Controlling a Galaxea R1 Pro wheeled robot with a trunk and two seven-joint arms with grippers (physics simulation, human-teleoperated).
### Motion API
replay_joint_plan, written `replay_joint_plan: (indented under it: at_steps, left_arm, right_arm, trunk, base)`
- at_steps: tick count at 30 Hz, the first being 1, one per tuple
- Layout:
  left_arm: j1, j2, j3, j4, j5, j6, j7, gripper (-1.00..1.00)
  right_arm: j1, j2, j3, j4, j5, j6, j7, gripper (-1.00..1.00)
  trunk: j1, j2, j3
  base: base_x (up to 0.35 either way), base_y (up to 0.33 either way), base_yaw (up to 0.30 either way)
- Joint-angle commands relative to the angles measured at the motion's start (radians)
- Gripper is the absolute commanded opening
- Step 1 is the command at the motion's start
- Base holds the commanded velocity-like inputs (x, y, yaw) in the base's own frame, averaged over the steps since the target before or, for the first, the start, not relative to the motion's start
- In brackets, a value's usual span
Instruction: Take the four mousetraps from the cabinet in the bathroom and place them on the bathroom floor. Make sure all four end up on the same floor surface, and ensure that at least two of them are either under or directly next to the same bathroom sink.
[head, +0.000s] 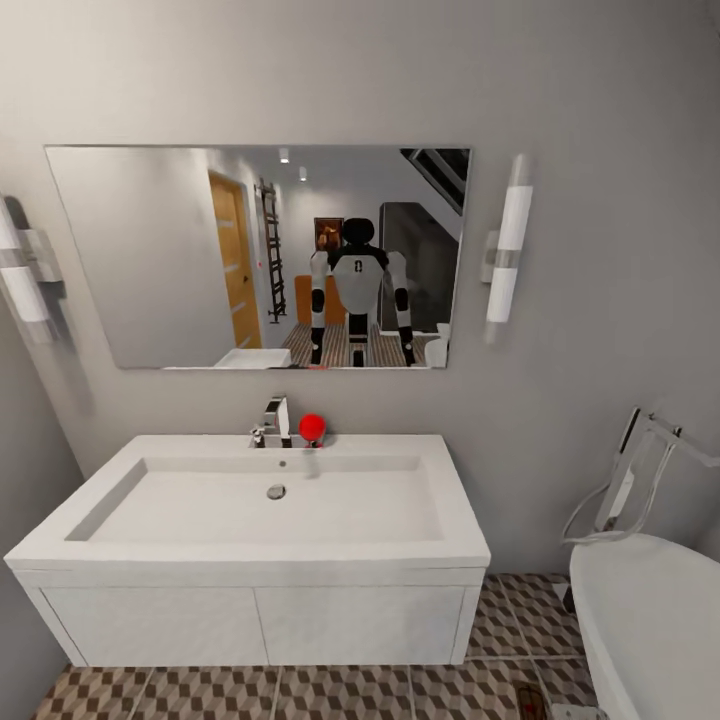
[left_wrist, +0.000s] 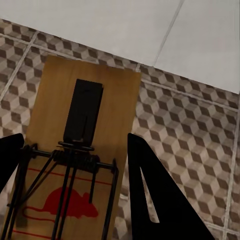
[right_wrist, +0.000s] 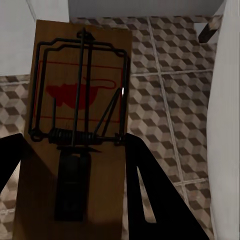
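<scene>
Left gripper (left_wrist: 75, 190) clamps one mousetrap (left_wrist: 85, 150) between dark fingers (left_wrist: 150, 195), above the bathroom floor (left_wrist: 190, 130). Right gripper (right_wrist: 70, 185) clamps a second mousetrap (right_wrist: 80, 90) likewise. Ahead stands the sink (head: 250, 545), beneath a mirror (head: 160, 260).

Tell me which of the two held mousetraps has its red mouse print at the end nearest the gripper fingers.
The mousetrap in the left gripper: its red mouse sits between the fingers. On the mousetrap in the right gripper, the print lies at the far end.
</scene>
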Motion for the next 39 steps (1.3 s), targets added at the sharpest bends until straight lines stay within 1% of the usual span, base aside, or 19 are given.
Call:
replay_joint_plan:
  at_steps: [1,5,16,26,39]
  left_arm:
    - [-0.001,0.0,0.001,0.005,0.003,-0.006,-0.007,-1.0]
    - [-0.001,-0.001,0.0,0.005,0.003,-0.007,-0.007,-1.0]
    - [-0.001,-0.001,-0.001,0.005,0.003,-0.008,-0.007,-1.0]
    - [-0.001,0.0,-0.001,0.005,0.003,-0.006,-0.007,-1.0]
    - [-0.001,-0.001,-0.001,0.005,0.003,-0.006,-0.007,-1.0]
  right_arm:
    - [-0.001,0.0,0.008,0.003,-0.011,-0.005,0.002,-1.0]
    - [-0.001,0.0,0.009,0.003,-0.011,-0.005,0.002,-1.0]
    - [-0.001,0.0,0.009,0.003,-0.011,-0.005,0.002,-1.0]
    - [-0.001,0.0,0.008,0.003,-0.011,-0.005,0.001,-1.0]
    - [-0.001,0.0,0.008,0.003,-0.011,-0.005,0.001,-1.0]
  trunk:
    - [0.001,-0.001,0.0]
    - [0.001,-0.001,0.0]
    - [0.001,-0.001,0.0]
    - [0.001,-0.001,0.0]
    - [0.001,-0.001,0.0]
  base:
    - [0.266,0.079,0.0]
    - [0.123,0.039,0.0]
    - [0.011,0.007,0.0]
    - [0.0,0.209,0.0]
    - [0.0,0.043,0.0]
